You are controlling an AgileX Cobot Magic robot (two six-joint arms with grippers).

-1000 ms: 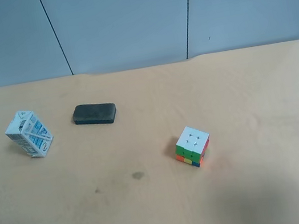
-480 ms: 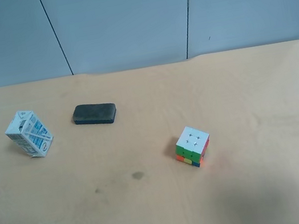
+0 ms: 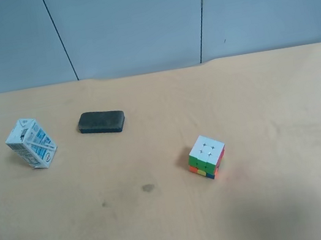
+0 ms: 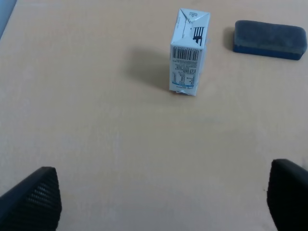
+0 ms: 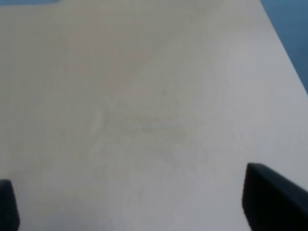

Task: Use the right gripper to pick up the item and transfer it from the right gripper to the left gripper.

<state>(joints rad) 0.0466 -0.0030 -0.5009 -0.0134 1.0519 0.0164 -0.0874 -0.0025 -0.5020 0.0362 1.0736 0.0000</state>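
The small white drink carton with blue print (image 3: 31, 144) stands on the tan tabletop (image 3: 256, 97) before the spread left tool (image 4: 159, 197), far from the spread right tool (image 5: 130, 207), whose long reach risks tipping it.

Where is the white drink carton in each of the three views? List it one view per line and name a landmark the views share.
Exterior high: the carton stands at the picture's left, on the table.
Left wrist: the carton stands upright on the table, ahead of the open left gripper.
Right wrist: not in it; only bare table and fingertips show.
Shared landmark: the dark grey pad, lying apart from the carton in both views that show it.
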